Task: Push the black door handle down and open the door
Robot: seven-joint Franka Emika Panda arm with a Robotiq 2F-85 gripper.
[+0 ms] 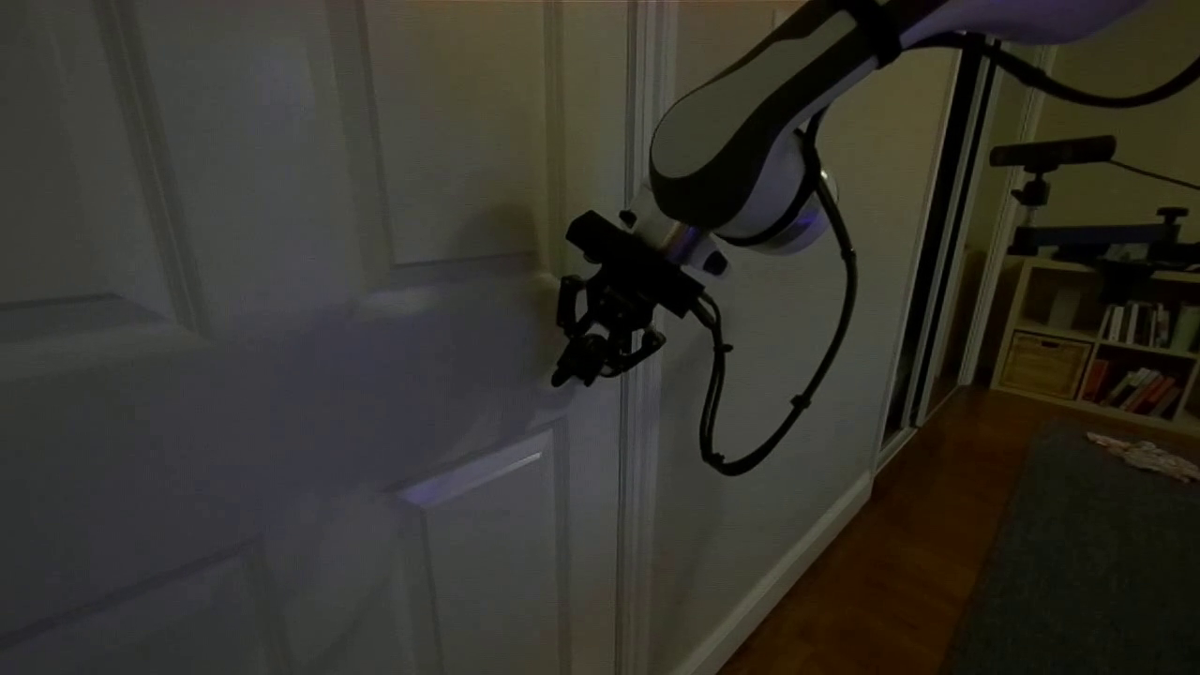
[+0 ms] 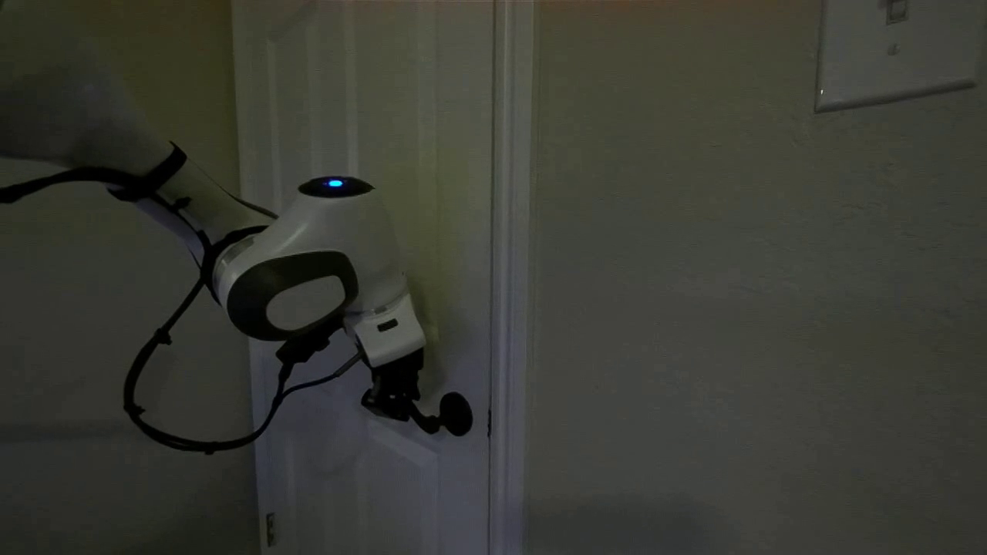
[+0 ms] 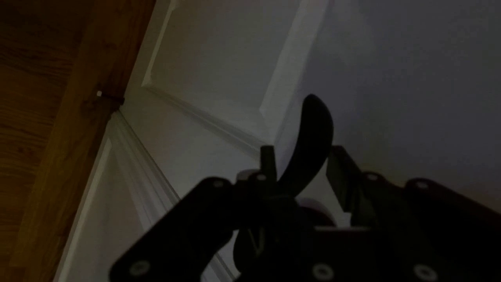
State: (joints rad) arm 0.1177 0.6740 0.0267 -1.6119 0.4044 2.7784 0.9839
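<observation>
Wrist view: the hand (image 3: 301, 158) has its fingers (image 3: 268, 158) spread, and the curved lever of the black door handle (image 3: 313, 121) runs between them, its rounded end standing out beyond the fingertips; whether either finger touches it I cannot tell, for it is too dark there. Behind the hand is the white door (image 3: 375, 86), with a raised panel (image 3: 223, 58) above and to the left of the fingers. Farther off to the left of the hand lies a wooden floor (image 3: 43, 129), with a small pale-tipped rod (image 3: 100, 94) showing over it. In an exterior view the handle's round rose (image 2: 456, 414) sits just to the right of the hand, on about the same level, the lever reaching from it toward the fingers; the door looks closed beside its white frame (image 2: 513, 308), which is right of the hand too, and a light switch plate (image 2: 894, 73) is on the wall (image 2: 694, 293) high up, well apart from the hand on that same side. In both exterior views the robot arm (image 1: 727, 141) slants down to the hand from above, a black cable (image 1: 849, 281) looping beside it. In an exterior view a shelf (image 1: 1055, 331) with books (image 1: 1134, 386) stands well to the right of the hand, beyond a dark rug (image 1: 1078, 553)
</observation>
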